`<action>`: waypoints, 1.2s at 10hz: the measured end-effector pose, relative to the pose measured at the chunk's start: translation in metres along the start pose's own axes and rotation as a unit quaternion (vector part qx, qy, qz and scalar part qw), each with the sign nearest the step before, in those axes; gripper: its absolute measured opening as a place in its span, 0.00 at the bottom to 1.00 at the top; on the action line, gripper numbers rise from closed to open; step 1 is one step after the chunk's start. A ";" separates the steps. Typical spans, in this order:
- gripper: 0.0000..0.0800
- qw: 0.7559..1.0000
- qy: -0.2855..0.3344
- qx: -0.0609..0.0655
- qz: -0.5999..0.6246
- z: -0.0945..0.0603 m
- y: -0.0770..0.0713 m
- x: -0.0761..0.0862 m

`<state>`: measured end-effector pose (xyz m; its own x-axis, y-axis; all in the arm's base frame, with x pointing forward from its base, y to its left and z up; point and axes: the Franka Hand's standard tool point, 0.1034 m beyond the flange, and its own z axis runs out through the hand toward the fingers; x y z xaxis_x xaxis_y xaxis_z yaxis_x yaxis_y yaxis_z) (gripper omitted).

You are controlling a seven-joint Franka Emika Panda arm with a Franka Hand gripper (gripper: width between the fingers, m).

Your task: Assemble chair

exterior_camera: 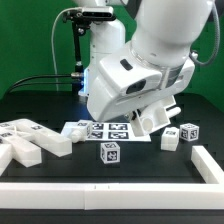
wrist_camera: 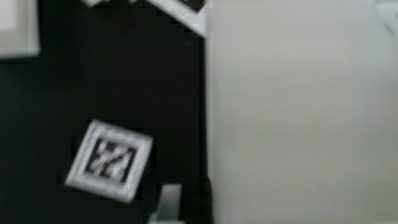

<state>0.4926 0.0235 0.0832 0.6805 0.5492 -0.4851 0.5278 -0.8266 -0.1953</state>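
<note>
Loose white chair parts lie on the black table. Several bars and slabs (exterior_camera: 32, 140) are piled at the exterior view's left. Two small tagged blocks (exterior_camera: 189, 132) sit at the right, and a long bar (exterior_camera: 209, 165) lies at the right front. My gripper (exterior_camera: 150, 112) is low over the table, right of the marker board (exterior_camera: 100, 129), at a tilted white tagged part (exterior_camera: 151, 122). In the wrist view a large white surface (wrist_camera: 302, 120) fills one side, close to the camera. One finger (wrist_camera: 169, 206) shows beside its edge and the other is hidden. A tag (wrist_camera: 111, 156) lies on the dark table.
A lone small tagged cube (exterior_camera: 110, 152) stands in front of the marker board. A white rail (exterior_camera: 100, 196) runs along the table's front edge. A camera stand and cables stand at the back left, behind the arm.
</note>
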 end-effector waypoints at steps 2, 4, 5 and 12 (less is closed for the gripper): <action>0.03 0.994 0.066 0.000 -0.091 -0.039 0.023 0.015; 0.03 0.983 0.135 -0.022 -0.123 -0.048 0.028 0.021; 0.03 0.981 0.151 -0.023 -0.120 -0.045 0.033 0.017; 0.03 0.948 0.240 -0.086 -0.192 -0.070 0.039 0.092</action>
<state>0.6112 0.0504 0.0903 0.5528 0.8321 0.0459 0.8303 -0.5452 -0.1158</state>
